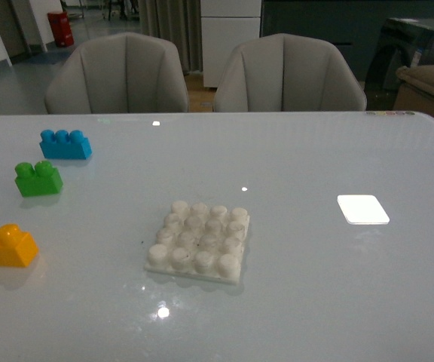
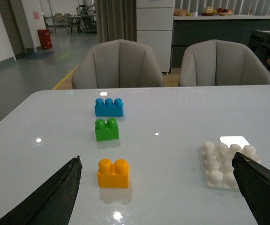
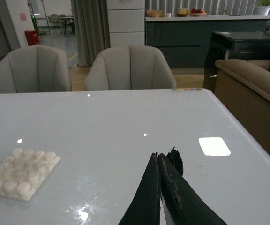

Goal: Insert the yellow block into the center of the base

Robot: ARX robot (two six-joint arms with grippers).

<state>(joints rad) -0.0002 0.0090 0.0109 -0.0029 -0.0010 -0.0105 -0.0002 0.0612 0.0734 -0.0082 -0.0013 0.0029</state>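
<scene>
So far nothing is done: the small yellow-orange plastic two-stud block (image 1: 6,245) sits free on the pale glossy table (image 1: 315,151), far left, well apart from the flat square white studded plastic base (image 1: 198,241), whose centre studs are bare. Left gripper (image 2: 156,161) is spread wide and empty, with the block just ahead. Right gripper (image 3: 159,161) is pressed closed, holding nothing. Grasp, carry and press-in remain. Neither arm appears in the front view.

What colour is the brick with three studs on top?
The three-stud brick is blue; the left wrist view shows it best.
</scene>
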